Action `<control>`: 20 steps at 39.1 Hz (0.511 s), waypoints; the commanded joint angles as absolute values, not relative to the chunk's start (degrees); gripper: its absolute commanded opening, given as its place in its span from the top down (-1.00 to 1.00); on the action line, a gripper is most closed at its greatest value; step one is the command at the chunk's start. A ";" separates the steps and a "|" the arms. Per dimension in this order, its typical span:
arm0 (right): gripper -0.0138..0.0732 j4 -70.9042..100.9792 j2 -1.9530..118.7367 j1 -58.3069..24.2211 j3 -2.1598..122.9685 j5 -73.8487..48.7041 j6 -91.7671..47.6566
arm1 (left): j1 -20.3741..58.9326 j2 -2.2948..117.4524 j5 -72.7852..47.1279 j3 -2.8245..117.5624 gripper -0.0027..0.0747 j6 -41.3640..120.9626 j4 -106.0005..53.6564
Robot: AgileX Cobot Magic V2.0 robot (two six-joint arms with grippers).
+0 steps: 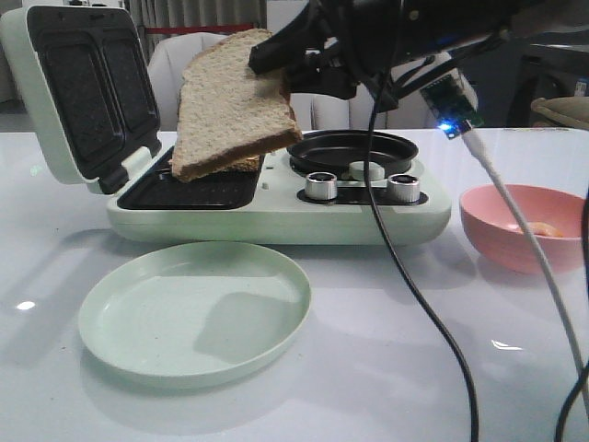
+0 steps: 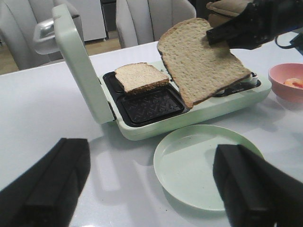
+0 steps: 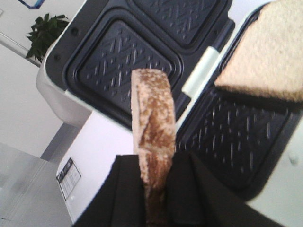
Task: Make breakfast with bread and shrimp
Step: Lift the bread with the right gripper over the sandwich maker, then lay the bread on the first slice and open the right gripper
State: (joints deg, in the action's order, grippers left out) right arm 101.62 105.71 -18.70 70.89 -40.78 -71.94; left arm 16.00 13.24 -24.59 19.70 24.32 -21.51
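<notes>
Front view: right black gripper [image 1: 276, 52] clamped on one square beige bread slice with brown crust [image 1: 230, 101], held tilted above open pale-green sandwich maker [image 1: 276, 216]. Second bread slice [image 2: 140, 77] lying flat on rear dark ribbed plate (seen from left wrist). Left gripper [image 2: 147, 182] spread wide, empty, near round pale-green plate [image 1: 193, 313]. Probably shrimp [image 1: 543, 229], blurred orange, in pink bowl [image 1: 515, 226].

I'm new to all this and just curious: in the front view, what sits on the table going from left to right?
Open lid of the sandwich maker → green plate → held bread slice → round black pan → pink bowl with shrimp.
</notes>
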 commanded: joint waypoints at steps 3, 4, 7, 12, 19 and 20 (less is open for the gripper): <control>0.34 109.07 107.30 -19.61 79.26 -40.96 -71.05 | 16.27 13.67 -20.46 21.23 -0.57 24.13 -22.68; 0.34 109.07 107.85 -19.86 80.43 -39.95 -70.97 | 16.27 13.67 -20.46 21.23 -0.57 24.13 -22.68; 0.34 109.07 110.10 -20.76 83.38 -36.74 -70.27 | 16.27 13.67 -20.46 21.23 -0.57 24.13 -22.68; 0.34 109.07 113.36 -22.61 87.80 -31.73 -69.57 | 16.27 13.67 -20.46 21.23 -0.57 24.13 -22.68; 0.34 109.07 117.83 -25.15 92.15 -25.53 -68.93 | 16.27 13.67 -20.46 21.23 -0.57 24.13 -22.68; 0.34 109.07 118.59 -25.35 92.61 -25.53 -68.89 | 16.27 13.67 -20.46 21.23 -0.57 24.13 -22.68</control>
